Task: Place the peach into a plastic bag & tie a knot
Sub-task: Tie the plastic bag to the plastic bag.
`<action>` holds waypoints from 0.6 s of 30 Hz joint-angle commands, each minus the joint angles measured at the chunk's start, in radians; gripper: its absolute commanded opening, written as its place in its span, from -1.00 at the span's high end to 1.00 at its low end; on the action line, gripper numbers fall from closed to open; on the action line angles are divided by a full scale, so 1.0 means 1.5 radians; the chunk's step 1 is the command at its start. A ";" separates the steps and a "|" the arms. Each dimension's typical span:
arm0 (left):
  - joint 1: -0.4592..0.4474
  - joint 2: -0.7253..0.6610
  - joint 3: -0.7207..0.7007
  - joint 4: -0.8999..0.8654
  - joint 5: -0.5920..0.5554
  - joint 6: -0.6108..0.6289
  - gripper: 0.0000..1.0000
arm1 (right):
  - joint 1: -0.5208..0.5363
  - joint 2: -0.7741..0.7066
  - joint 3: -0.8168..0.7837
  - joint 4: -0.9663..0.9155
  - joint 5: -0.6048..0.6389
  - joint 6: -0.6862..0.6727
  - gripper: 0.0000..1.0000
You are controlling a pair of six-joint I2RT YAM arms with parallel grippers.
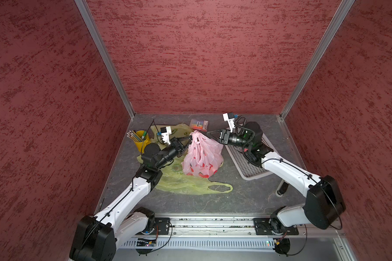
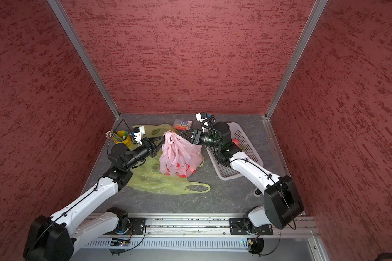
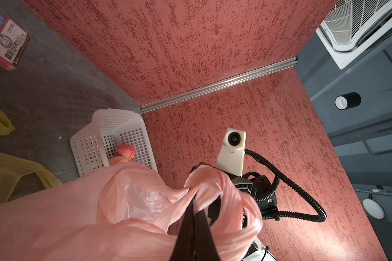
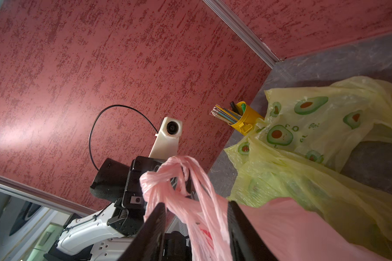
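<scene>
The pink bag (image 1: 201, 158) stands on the worktop (image 1: 235, 198), partly over a flattened yellow bag (image 1: 181, 183). A rounded orange glow low in its side is taken to be the peach (image 2: 191, 168). The bag's handles (image 4: 168, 171) are drawn up and twisted together between the two arms.

One handle is clamped by the left gripper (image 1: 190, 137), whose fingers (image 3: 195, 244) are pressed together on it. The right gripper (image 4: 197, 204) is released, and its fingers (image 4: 153, 232) stand apart with a strand hanging loose between them.

The film is judged thin, light and slippery, and it bunches into soft cords. It is best taken high on a gathered handle, near the twist, since the weight of the fruit will pull the bag down.

The gap between the right fingers is shown most clearly in the right wrist view; in both top views they are seen smaller. Spare peaches (image 3: 125, 151) in the white basket (image 3: 93, 135) are seen clearly only from the left wrist.
</scene>
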 commanded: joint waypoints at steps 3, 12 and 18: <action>0.005 -0.007 0.016 -0.015 0.008 0.024 1.00 | 0.039 -0.023 0.035 -0.070 -0.008 -0.035 0.14; 0.005 -0.010 0.018 -0.016 0.005 0.022 1.00 | 0.083 0.003 0.046 -0.049 -0.027 -0.023 0.02; 0.004 -0.013 0.019 -0.019 0.007 0.022 1.00 | 0.090 0.019 0.052 -0.035 -0.026 -0.019 0.13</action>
